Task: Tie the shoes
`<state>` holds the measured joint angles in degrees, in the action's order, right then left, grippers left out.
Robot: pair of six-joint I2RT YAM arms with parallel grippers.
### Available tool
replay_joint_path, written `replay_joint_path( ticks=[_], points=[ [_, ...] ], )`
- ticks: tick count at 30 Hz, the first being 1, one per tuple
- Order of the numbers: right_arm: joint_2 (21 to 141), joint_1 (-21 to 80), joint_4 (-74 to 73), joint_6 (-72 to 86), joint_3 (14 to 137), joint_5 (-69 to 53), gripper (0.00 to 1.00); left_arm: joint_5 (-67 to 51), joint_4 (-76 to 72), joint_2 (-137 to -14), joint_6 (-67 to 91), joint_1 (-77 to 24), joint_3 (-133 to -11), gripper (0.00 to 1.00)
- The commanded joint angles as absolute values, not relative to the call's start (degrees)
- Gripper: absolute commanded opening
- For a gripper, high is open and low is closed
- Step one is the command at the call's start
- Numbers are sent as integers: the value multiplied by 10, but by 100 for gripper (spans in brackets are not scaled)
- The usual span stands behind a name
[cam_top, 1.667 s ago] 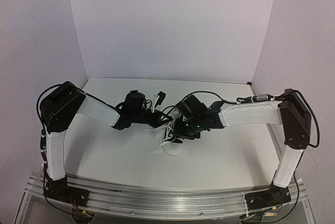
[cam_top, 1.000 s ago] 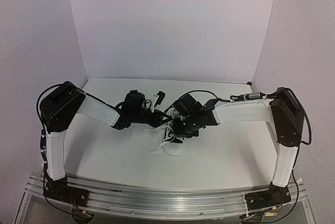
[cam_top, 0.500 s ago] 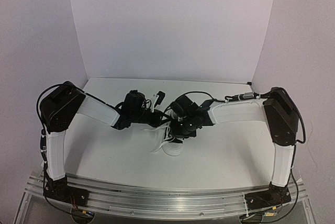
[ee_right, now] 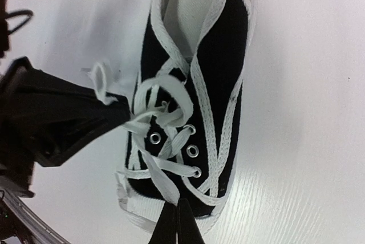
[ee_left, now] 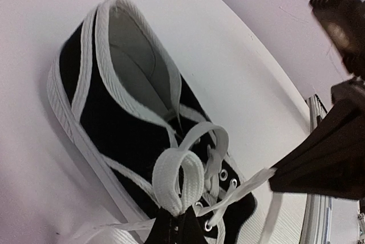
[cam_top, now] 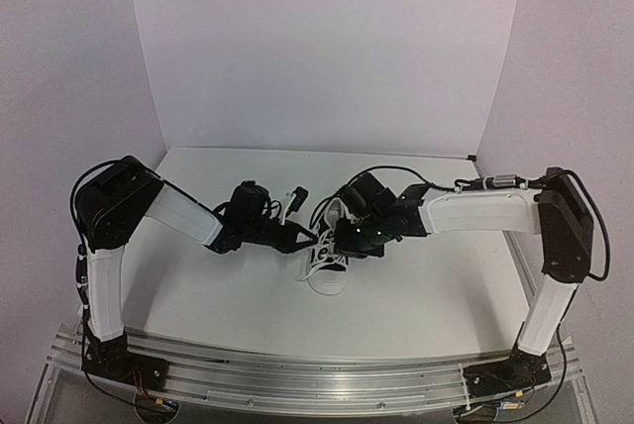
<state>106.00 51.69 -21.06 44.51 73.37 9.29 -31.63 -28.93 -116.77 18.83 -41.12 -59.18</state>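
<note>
- Shoe [cam_top: 330, 270] lies at the middle of the table [cam_top: 218, 295].
- Left gripper [ee_left: 174, 228] pinches a lace loop [ee_left: 178, 178]; right gripper [ee_right: 176, 221] pinches a lace strand [ee_right: 162, 181].
- Judged best: draw both apart evenly and low, so neither lace slips free.

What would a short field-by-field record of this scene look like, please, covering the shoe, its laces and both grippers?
sneaker: black canvas with white trim, sole down on the table
left gripper: shut on a lace loop
right gripper: shut on a lace strand at the toe end
knot: loose loops over the eyelets, not drawn tight
arms: reaching in over the sneaker from opposite sides
</note>
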Motion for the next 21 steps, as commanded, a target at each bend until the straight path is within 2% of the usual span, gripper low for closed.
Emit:
replay_joint_path(
  ticks=[1, 7, 13, 17, 21],
  points=[
    [1022, 504, -205, 470, 721, 75, 0, -366, -345, -1151, 176, -405, -564, 0],
    [1018, 472, -192, 471, 713, 46, 0, -410, -386, -1162, 142, -404, -562, 0],
    [1046, 472, -184, 444, 737, 5, 0, -424, -375, -1168, 157, -395, -556, 10],
    [1059, 471, -180, 441, 742, -5, 0, -417, -339, -1160, 176, -386, -554, 32],
    [1068, 471, -179, 436, 750, -16, 0, -426, -310, -1143, 172, -374, -548, 43]
  ],
)
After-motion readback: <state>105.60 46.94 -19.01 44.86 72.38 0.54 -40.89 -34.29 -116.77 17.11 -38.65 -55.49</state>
